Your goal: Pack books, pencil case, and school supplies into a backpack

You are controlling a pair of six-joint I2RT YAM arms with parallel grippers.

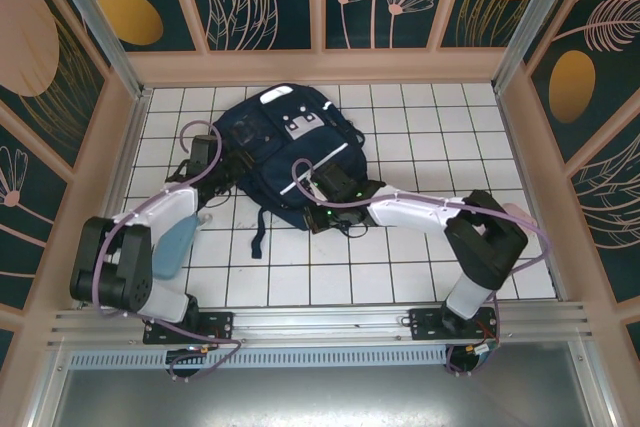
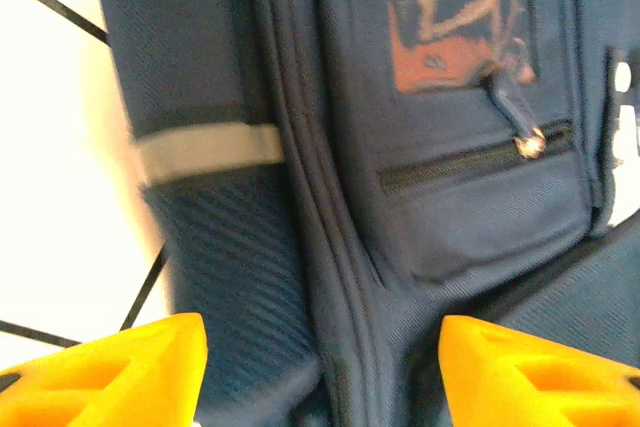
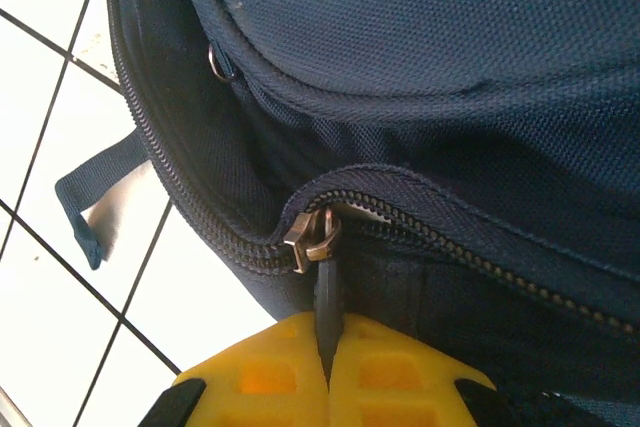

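White tiled floor [image 1: 400, 282] ringed by teal floral walls [image 1: 270, 7].

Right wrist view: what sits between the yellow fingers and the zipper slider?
Just the dark zipper pull. It hangs from the slider on the backpack straight into the shut fingers of the right gripper, as the right wrist view shows.

**Quick pose check on our two arms**

We've got our white left arm [image 1: 150, 222] folded back at the elbow and reaching forward. Its yellow-fingered left gripper [image 2: 320, 377] has the jaws spread wide, pinching nothing. Our white right arm [image 1: 410, 212] bends at its black elbow and stretches across to the left. The yellow right gripper [image 3: 328, 357] is clamped tight on a thin dark zipper pull tab [image 3: 325, 292].
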